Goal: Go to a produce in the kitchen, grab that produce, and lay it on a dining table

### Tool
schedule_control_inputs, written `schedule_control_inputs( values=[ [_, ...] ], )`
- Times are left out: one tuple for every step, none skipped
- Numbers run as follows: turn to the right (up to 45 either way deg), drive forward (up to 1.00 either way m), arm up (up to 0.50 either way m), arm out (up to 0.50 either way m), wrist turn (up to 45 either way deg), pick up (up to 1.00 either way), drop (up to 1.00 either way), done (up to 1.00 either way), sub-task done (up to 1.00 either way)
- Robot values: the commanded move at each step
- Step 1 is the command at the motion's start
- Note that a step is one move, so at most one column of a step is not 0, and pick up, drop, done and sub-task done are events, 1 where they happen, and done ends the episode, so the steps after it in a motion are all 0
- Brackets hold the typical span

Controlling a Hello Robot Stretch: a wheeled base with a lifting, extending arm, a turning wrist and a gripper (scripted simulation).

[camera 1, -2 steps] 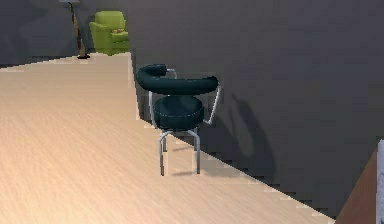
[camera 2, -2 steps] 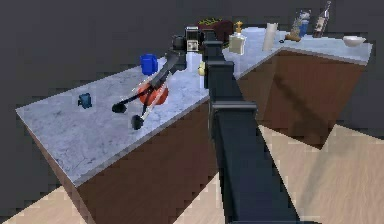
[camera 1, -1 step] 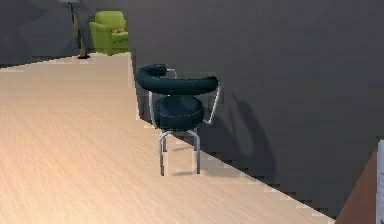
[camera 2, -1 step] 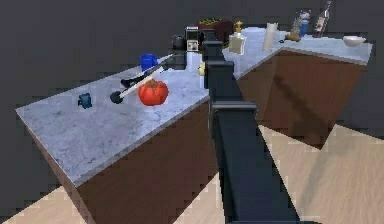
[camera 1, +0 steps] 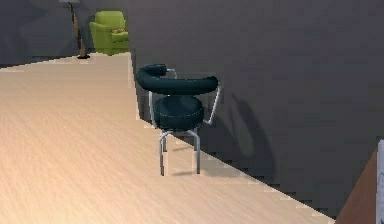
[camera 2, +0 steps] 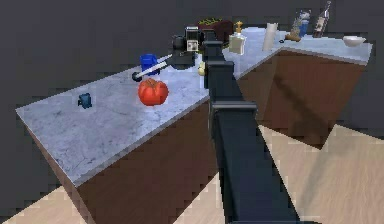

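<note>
A red round tomato (camera 2: 152, 92) lies on the grey marble counter (camera 2: 100, 125) in the arm side view. The dark arm bar (camera 2: 235, 140) rises from the bottom edge and reaches over the counter. At its far end is the gripper (camera 2: 152, 68), with its thin fingers (camera 2: 158, 70) pointing left, just above the tomato in the picture. With the tomato on the counter so near it, I cannot tell whether the gripper holds anything, or whether it touches the tomato.
A small blue thing (camera 2: 85, 100) sits at the counter's left; bottles (camera 2: 322, 18), a bowl (camera 2: 352, 42) and a white cup (camera 2: 270, 35) stand at the far right. In the forward view: a dark swivel chair (camera 1: 178, 100) by a dark wall, a green armchair (camera 1: 108, 33) and open wooden floor (camera 1: 70, 150).
</note>
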Motion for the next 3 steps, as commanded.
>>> schedule_control_inputs(
  values=[
    [0.0,0.0,-0.1,0.0,0.0,0.0,0.0,0.0,0.0],
    [0.0,0.0,0.0,0.0,0.0,1.0,0.0,0.0,0.0],
    [0.0,0.0,0.1,0.0,0.0,0.0,0.0,0.0,0.0]
  ],
)
